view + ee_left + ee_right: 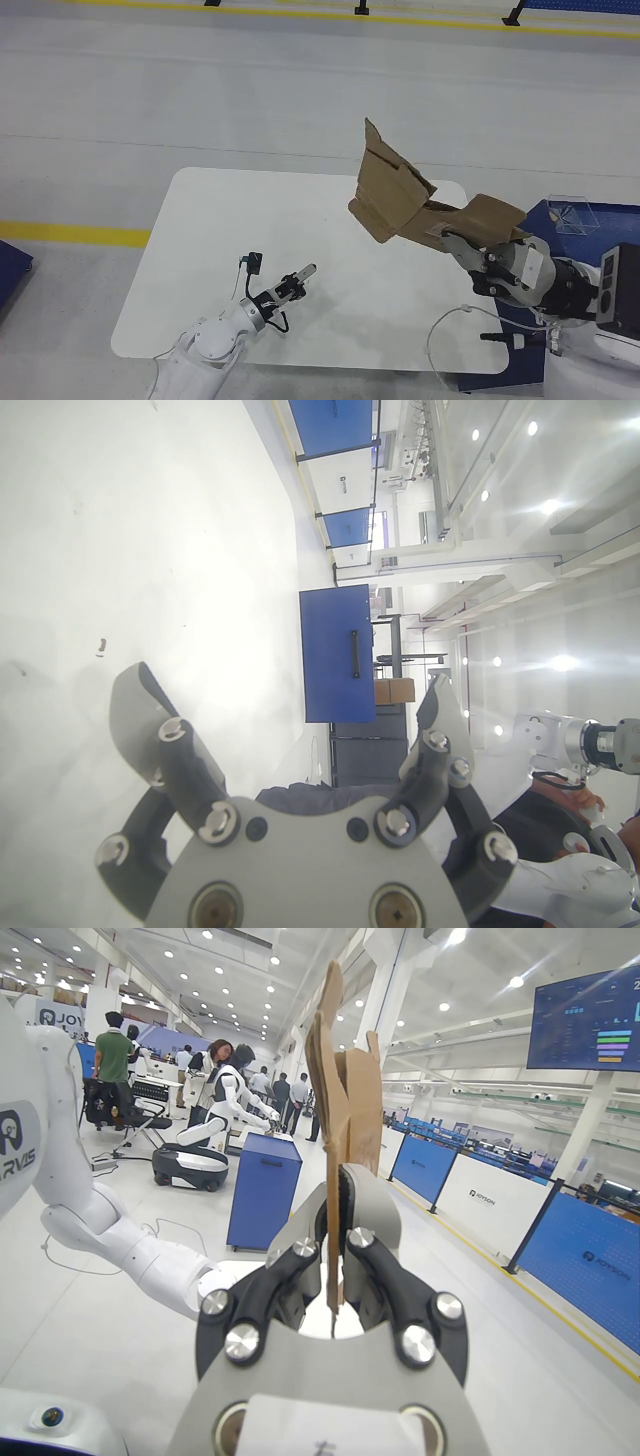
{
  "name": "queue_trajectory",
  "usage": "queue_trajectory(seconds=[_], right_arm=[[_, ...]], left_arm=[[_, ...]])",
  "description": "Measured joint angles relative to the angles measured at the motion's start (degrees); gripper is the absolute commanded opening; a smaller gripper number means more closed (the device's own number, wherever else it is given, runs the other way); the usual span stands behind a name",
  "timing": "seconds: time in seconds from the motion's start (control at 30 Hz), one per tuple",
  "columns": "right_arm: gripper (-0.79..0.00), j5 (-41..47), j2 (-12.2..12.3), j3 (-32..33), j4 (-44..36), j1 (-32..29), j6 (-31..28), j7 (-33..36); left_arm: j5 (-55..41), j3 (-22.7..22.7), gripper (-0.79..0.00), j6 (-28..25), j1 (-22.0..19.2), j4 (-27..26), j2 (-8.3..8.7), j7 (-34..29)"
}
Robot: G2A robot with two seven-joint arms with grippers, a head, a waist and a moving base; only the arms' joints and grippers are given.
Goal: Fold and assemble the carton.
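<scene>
Carton [398, 195]: was unassembled, raised over the table [250, 230].
Right gripper [336, 1193]: clamped a carton edge.
Left gripper [287, 685]: spread wide, held nothing.
Progress: early; folds judged outstanding.

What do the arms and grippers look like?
Left arm: white shells, black wrist joint, a thin black cable looping by the wrist. Right arm: silver-grey and black wrist section, a white cable trailing below. Left gripper and right gripper match: pale grey metal plate, black linkages, round silver screws, curved grey fingers with ribbed pads.
</scene>
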Motion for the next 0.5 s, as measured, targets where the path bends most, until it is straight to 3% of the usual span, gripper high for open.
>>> queue_trajectory(seconds=[0.33, 0.43, 0.5], right_arm=[[-0.785, -1.1, 0.1, 0.8, -0.9, 0.6, 0.0, 0.0], [-0.785, -11.1, 0.5, 3.6, -6.1, 4.1, 0.0, -4.5], [-0.785, -22.2, 1.1, 4.7, -7.9, 7.2, 0.0, -11.0]], left_arm=[[0.0, 0.0, 0.0, 0.0, 0.0, 0.0, 0.0, 0.0], [0.0, 0.0, 0.0, 0.0, 0.0, 0.0, 0.0, 0.0], [0.0, 0.0, 0.0, 0.0, 0.0, 0.0, 0.0, 0.0]])
